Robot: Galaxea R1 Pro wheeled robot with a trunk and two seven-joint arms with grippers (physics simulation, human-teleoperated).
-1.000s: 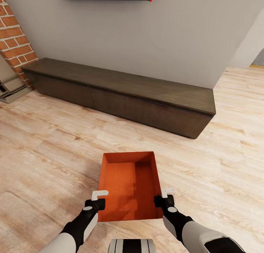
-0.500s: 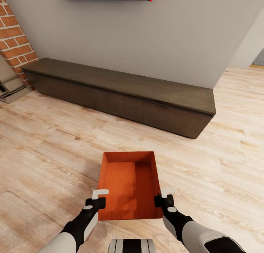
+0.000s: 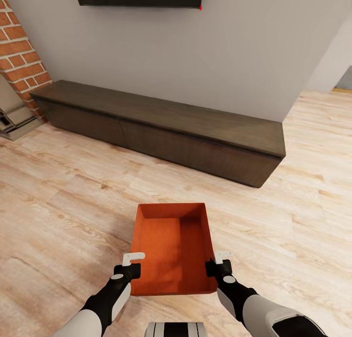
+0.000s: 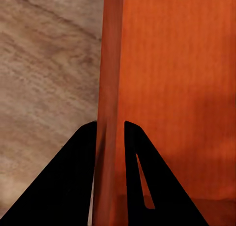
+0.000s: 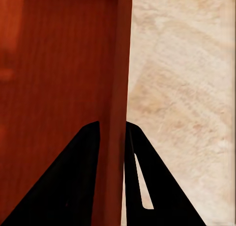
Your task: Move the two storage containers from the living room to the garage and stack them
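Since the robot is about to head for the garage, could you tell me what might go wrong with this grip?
1. Each gripper pinches only a thin side wall of the storage container: left gripper, right gripper. The bin may slip or tilt while driving.
2. Both grips sit near the robot-side end, so the far end might sag.
3. The low dark bench stands ahead; turning could clip it.

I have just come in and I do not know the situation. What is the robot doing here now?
The robot holds one orange-red storage container between both arms, above the light wood floor of the living room. The left gripper clamps the container's left wall and the right gripper clamps its right wall; in the wrist views each wall sits between two black fingers. The container is empty. A long dark bench stands ahead against the white wall.
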